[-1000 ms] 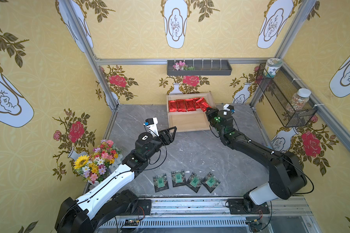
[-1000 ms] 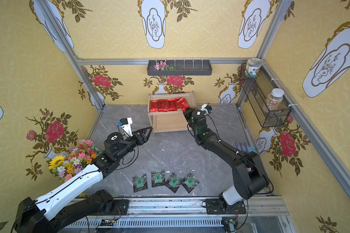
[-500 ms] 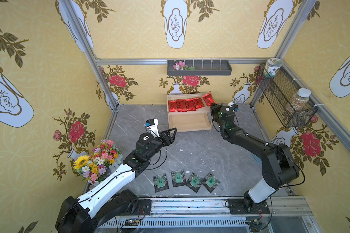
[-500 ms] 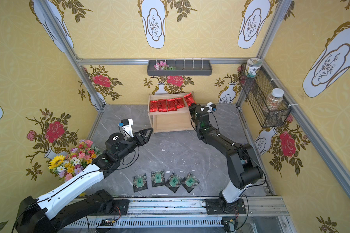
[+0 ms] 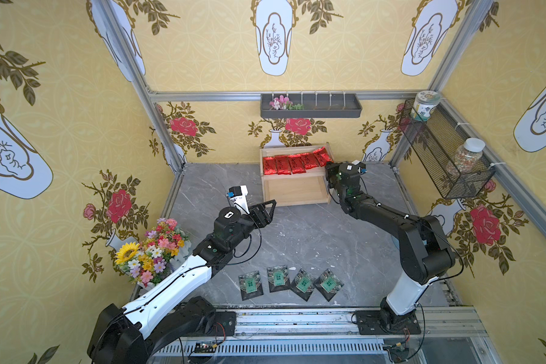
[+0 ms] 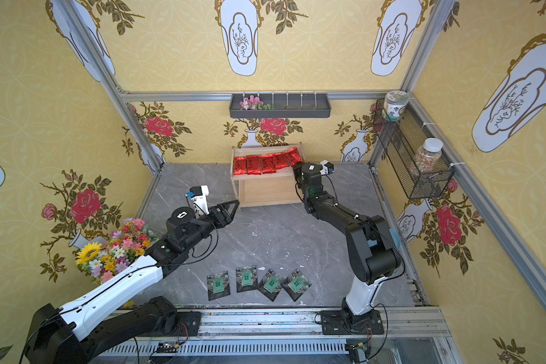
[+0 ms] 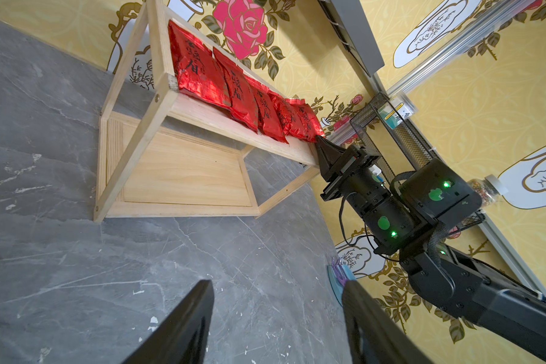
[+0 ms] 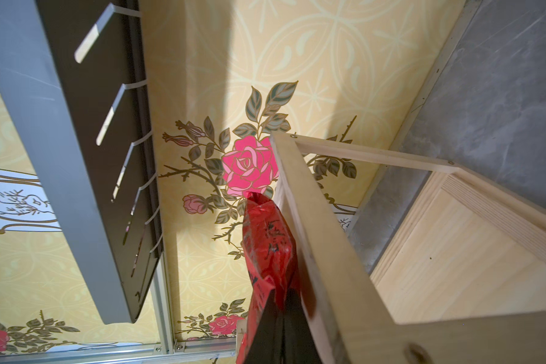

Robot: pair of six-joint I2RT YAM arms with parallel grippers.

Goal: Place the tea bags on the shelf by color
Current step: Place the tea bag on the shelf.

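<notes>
Compared with a second ago, the right arm's [image 5: 423, 245] elbow stands higher and the shiny red oblong foil sachet [image 5: 321, 156] sits tilted farther right on the light wooden two-tier shelf's [image 5: 297, 192] upper board, its corner pinched in the closed right hand [image 7: 321, 143]. The left hand [image 5: 268, 210] hovers open above the grey marbled worktop [image 5: 297, 236], forearm stretched forward.

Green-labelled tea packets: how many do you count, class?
4 green-labelled tea packets, side by side on the grey tabletop near the front rail; the wooden shelf holds none.
</notes>
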